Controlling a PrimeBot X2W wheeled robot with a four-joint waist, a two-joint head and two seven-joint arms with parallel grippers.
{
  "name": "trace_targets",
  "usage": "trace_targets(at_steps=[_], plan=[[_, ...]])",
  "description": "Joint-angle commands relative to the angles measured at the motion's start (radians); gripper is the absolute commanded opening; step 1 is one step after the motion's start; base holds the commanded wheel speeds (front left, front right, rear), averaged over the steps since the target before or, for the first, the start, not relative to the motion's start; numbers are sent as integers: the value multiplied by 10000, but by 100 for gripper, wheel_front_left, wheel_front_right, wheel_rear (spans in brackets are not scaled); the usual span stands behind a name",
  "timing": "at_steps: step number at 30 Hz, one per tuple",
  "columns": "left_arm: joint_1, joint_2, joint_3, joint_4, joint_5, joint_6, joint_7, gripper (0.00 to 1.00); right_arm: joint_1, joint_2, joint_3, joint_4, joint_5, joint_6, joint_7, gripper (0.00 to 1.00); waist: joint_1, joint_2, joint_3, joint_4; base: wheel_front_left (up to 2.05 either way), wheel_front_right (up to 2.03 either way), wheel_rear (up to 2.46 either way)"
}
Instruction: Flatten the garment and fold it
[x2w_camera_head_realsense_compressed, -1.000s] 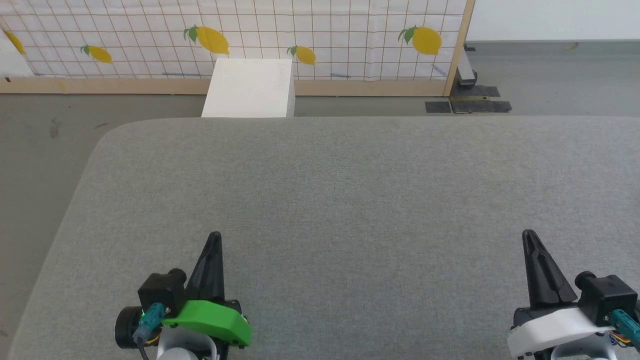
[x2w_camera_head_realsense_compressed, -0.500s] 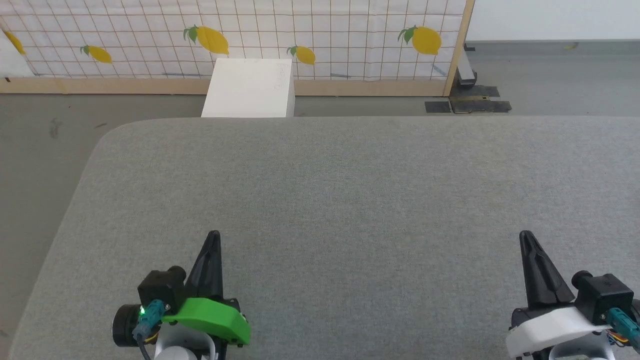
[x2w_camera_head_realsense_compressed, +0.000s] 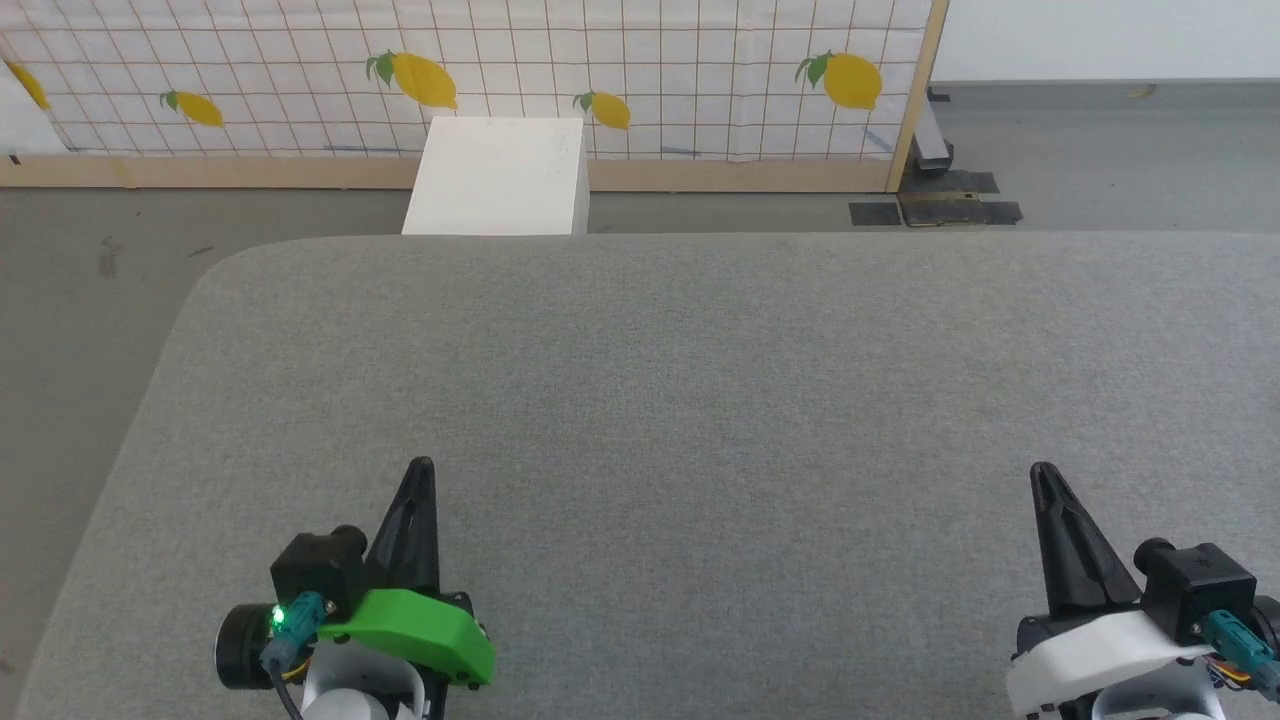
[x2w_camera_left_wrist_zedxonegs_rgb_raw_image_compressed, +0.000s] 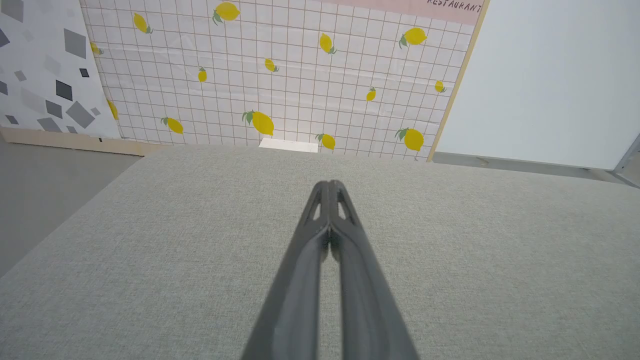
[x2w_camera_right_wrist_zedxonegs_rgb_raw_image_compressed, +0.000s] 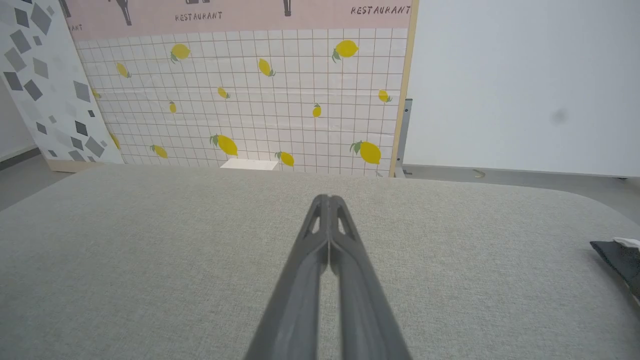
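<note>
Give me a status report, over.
Left gripper shut, empty. Right gripper shut, empty. Garment: dark corner at right edge of table, untouched. Nothing in the way.

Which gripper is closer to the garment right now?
Right. A dark corner of the garment lies on the table off to the right of the right gripper, not touched. The left gripper sits across the table to the left, farther off.
</note>
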Motion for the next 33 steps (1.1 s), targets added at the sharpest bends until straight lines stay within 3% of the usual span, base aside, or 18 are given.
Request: trace_targets(at_steps=[1, 33], plan=[[99, -7, 41, -84, 183, 48, 42, 0, -150, 10, 34, -20, -86, -4, 36, 0, 0, -1, 0, 0, 0, 0, 0], [210, -16, 330, -555, 794, 102, 697, 0, -347, 20, 235, -47, -259, -8, 464, 0, 0, -1, 3, -14, 0, 0, 0]])
